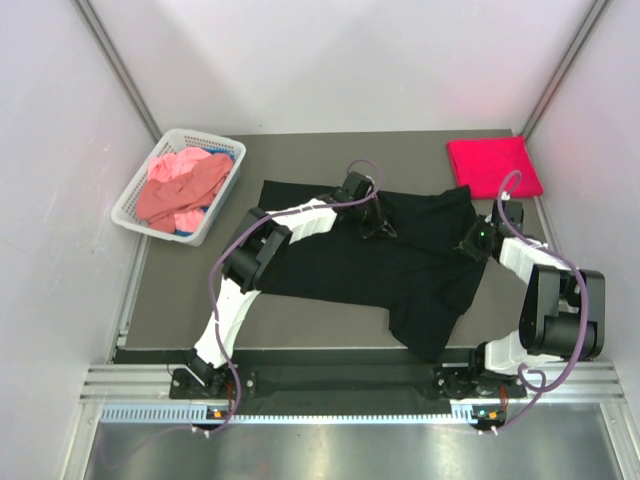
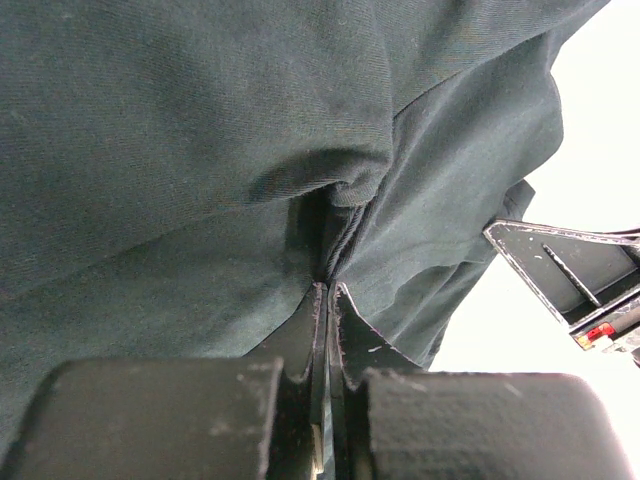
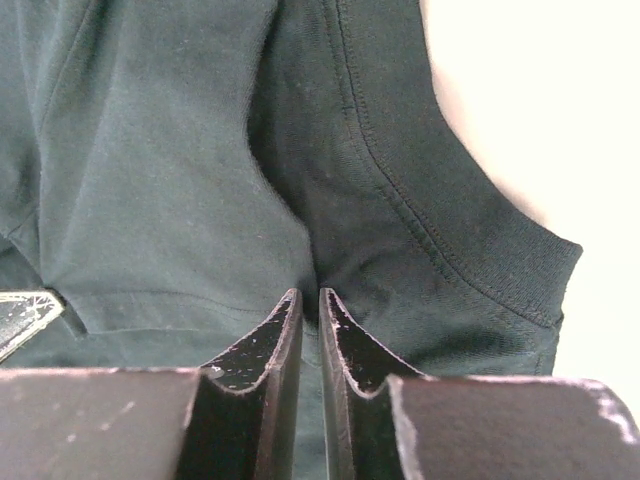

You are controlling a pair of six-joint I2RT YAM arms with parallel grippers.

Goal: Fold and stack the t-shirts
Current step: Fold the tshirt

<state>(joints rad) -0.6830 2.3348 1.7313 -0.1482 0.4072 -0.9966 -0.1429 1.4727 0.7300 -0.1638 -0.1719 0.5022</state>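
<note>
Now both claws pinch the black shirt, which lies spread out under them. The left claw is shut tight on a fold at its tips. The right claw is almost shut, with cloth bunched between its tips. They should lift together and lay the cloth over slowly, held flat between them, with no tugging apart.

No readable text, label, brand, number or sign appears in any view. The black t-shirt shows plain, unprinted cloth.
</note>
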